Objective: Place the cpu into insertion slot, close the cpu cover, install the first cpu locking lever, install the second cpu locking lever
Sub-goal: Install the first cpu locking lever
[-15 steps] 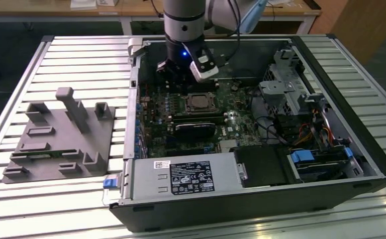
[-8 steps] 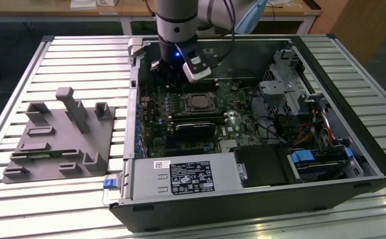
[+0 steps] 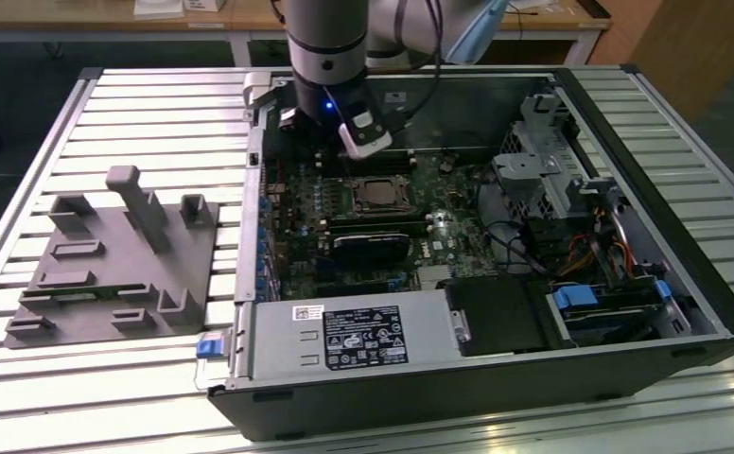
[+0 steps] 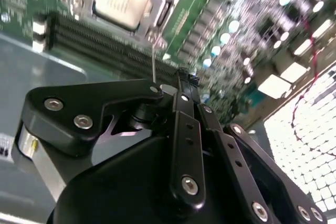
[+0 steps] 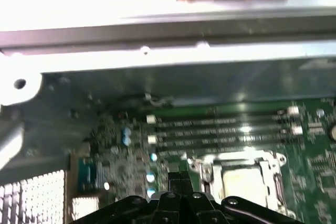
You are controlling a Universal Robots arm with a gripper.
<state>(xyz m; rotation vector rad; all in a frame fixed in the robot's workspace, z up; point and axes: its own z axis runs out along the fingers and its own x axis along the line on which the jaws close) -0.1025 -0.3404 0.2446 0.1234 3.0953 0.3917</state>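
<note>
exterior view: arm (image 3: pixel 326 38) hangs over the open pc case (image 3: pixel 670 284), cpu (image 3: pixel 376 194) already sitting in the insertion slot (image 3: pixel 352 197). second wrist view: cpu cover (image 4: pixel 164 3) looks down over it. gripper (image 4: pixel 182 77) is pinched together, empty i think, right beside a thin locking lever (image 4: pixel 153 59). i'd say first-lever step. first wrist view: slot just ahead. catching that wire calls for careful aim.

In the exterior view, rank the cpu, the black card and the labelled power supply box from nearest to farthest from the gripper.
1. cpu, on the board right by the gripper.
2. black card, mid-board.
3. labelled power supply box, at the case's near edge.
</note>
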